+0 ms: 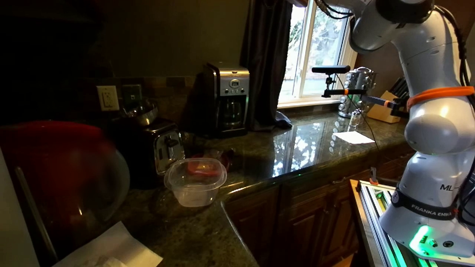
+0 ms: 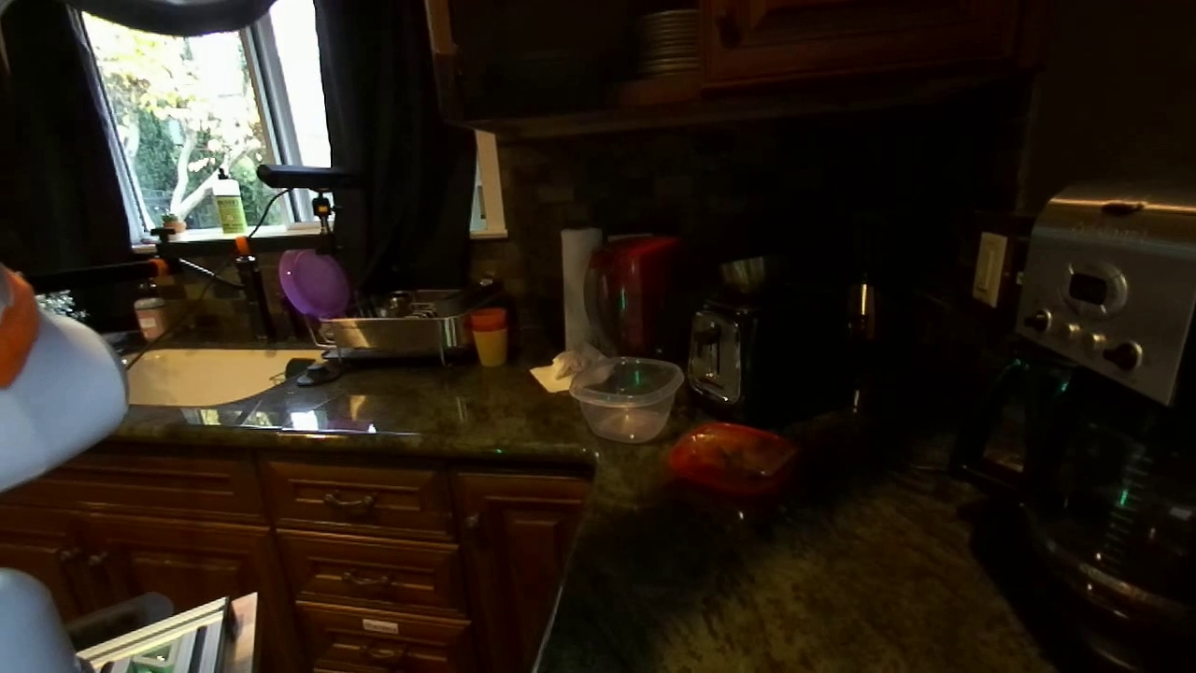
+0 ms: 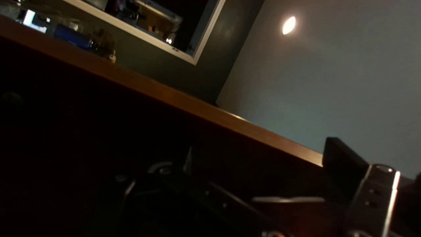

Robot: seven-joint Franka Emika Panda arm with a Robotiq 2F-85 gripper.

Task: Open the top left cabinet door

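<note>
1. Wrist view: gripper (image 3: 261, 148) reads as released, fingers (image 3: 343, 164) spread, nothing seen clamped. The cabinet door (image 3: 164, 94), as I read it, is the dark panel with the lit wooden edge running diagonally across this view. A fingertip overlaps that edge; touching or just apart, can't tell. Risk: back out at a bad angle, finger hooks the edge, door gets dragged shut or wrenched. Closing on the edge half-blind could also give a poor bite that slips.

2. In an exterior view: upper cabinet (image 2: 659, 92) shows stacked plates (image 2: 669, 42) inside, so the wanted side looks open; neighbouring door (image 2: 860, 42) is shut. Guess: mostly done. Too dark to judge the swing angle, so calling it finished early is a risk: a half-swung door could drift back. Reaching inward could knock the plates, the shadow being the cause.

3. In an exterior view: robot arm (image 1: 430, 48) runs up out of frame, far end unseen here. Mounted camera (image 1: 330, 69) sits near the arm; a low elbow could clip it. Coming down carelessly over the worktop (image 1: 196, 233) could tip the plastic tub (image 1: 195, 194) or the metal bowl (image 1: 148, 115) on the toaster (image 1: 170, 152). Likely cause: attention on the door, not the elbow.
</note>
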